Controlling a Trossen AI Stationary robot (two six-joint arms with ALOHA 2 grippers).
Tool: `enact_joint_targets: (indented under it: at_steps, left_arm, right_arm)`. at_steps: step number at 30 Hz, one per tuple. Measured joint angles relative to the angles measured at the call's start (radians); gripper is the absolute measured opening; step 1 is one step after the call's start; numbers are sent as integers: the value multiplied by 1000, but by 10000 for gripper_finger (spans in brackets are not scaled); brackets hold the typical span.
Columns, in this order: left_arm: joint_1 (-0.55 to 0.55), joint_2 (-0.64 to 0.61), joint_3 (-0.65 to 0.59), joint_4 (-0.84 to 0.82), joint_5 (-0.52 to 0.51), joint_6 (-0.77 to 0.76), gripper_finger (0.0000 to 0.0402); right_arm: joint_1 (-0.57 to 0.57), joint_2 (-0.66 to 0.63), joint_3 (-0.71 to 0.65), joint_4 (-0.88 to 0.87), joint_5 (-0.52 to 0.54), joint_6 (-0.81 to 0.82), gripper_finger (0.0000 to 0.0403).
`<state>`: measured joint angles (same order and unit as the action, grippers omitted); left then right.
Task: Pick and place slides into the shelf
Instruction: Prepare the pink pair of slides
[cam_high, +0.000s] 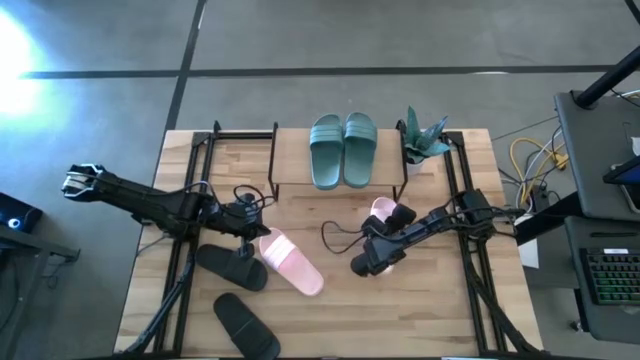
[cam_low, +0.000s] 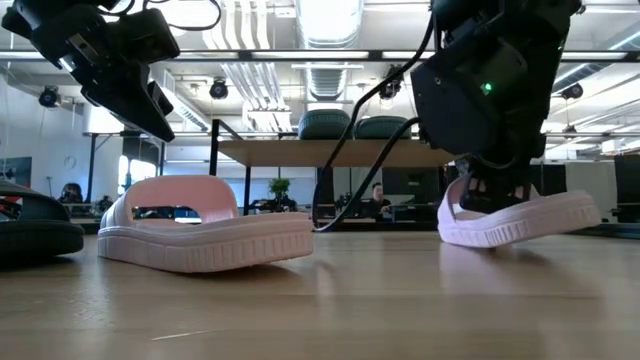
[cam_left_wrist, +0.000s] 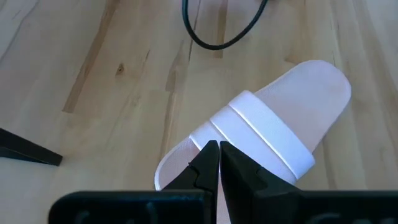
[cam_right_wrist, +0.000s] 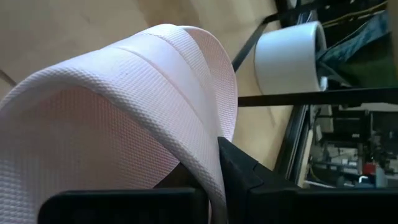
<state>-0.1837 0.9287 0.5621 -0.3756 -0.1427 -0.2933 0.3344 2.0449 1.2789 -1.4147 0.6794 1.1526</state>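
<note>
Pink slide (cam_high: 383, 212) is clamped by its strap in my right pincer (cam_high: 385, 240), which is closed on it. Low view shows one end of the sole (cam_low: 520, 222) tipped up off the tabletop (cam_high: 420, 310) while the other end touches down, so it's only partly lifted, I judge.

Key relation: the shelf (cam_high: 385, 187) sits just beyond this slide, toward the far edge of the tabletop. Two green slides (cam_high: 342, 148) take up the middle of the board, side by side, toes pointing away from me. The open bit of board nearest my right pincer is the strip between the green pair and the potted plant (cam_high: 422, 140). The held slide's long axis runs roughly toward the shelf, slightly angled, so I expect a small yaw correction and a lift over the front rail, not a big reorientation.

Left pincer (cam_high: 252, 222) is shut on nothing, hovering over the toe end of the other pink slide (cam_high: 291, 262), which lies flat and diagonal, heel pointing away from the shelf. Two black slides (cam_high: 240, 295) lie nearer the front left corner, well apart from the shelf.

Watch item: the right arm's own black cable (cam_high: 335, 240) hangs in a loop above the tabletop.
</note>
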Motion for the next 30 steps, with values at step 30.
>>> enact_joint_targets:
  at_steps: [30]
  left_arm:
    - [0, -2, 0, 0, 0, 13, 0]
  right_arm:
    - [71, -36, 240, -117, -37, -6, 149]
